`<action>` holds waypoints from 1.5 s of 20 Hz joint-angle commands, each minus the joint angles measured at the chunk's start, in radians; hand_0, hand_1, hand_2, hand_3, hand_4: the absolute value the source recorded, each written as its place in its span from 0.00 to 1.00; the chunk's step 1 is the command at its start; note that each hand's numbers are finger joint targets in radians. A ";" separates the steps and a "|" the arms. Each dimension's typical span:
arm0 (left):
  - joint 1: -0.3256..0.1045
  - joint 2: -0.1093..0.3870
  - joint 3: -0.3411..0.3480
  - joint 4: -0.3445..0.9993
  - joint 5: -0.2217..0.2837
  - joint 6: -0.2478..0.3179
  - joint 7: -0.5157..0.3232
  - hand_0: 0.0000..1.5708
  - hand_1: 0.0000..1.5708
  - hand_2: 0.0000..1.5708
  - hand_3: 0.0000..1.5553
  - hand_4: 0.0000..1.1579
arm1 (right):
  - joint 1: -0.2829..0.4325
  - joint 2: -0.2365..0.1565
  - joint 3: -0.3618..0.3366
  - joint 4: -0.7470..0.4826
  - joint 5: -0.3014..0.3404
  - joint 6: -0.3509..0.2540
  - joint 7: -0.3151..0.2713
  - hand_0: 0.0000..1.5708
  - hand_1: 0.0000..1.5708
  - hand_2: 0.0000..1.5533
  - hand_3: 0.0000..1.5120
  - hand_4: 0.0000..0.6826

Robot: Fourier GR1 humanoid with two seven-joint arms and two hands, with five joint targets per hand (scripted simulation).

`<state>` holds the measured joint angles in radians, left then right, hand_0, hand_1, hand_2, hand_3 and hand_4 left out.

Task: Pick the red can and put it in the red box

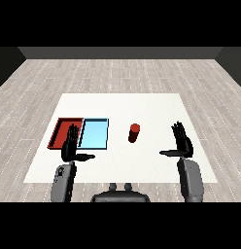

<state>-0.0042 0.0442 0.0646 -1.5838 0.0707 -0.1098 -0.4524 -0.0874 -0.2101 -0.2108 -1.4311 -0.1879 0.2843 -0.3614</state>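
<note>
A red can [134, 133] stands upright on the white table [122, 104], right of the trays. The red tray [60, 127] lies at the left, with the light blue tray [94, 133] beside it on its right. My right hand [182, 143] is open, fingers straight and thumb out to the left, well to the right of the can and apart from it. My left hand [71, 145] is open too, fingers straight, hovering over the near right part of the red tray and hiding a bit of it. Neither hand holds anything.
The table's near edge runs under both forearms. Grey wooden floor [122, 73] surrounds the table, with a dark wall at the back.
</note>
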 commanded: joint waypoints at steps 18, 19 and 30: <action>-0.018 0.008 0.033 0.021 0.043 -0.008 -0.030 0.00 0.00 0.00 0.00 0.00 | -0.218 0.061 0.042 0.190 0.013 -0.069 0.091 0.00 0.00 0.00 0.00 0.00; -0.019 0.028 0.057 -0.061 0.097 -0.015 0.062 0.00 0.00 0.00 0.00 0.00 | -0.231 0.061 0.031 0.291 0.017 -0.040 0.003 0.00 0.00 0.00 0.00 0.00; 0.002 -0.023 0.001 -0.048 0.011 0.058 0.027 0.00 0.00 0.00 0.00 0.00 | -0.307 0.117 0.038 0.421 -0.022 -0.060 -0.015 0.00 0.00 0.00 0.00 0.00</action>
<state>0.0112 0.0327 0.0690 -1.6202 0.0951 -0.0884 -0.4486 -0.3431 -0.0783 -0.1536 -1.0705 -0.1842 0.2103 -0.3653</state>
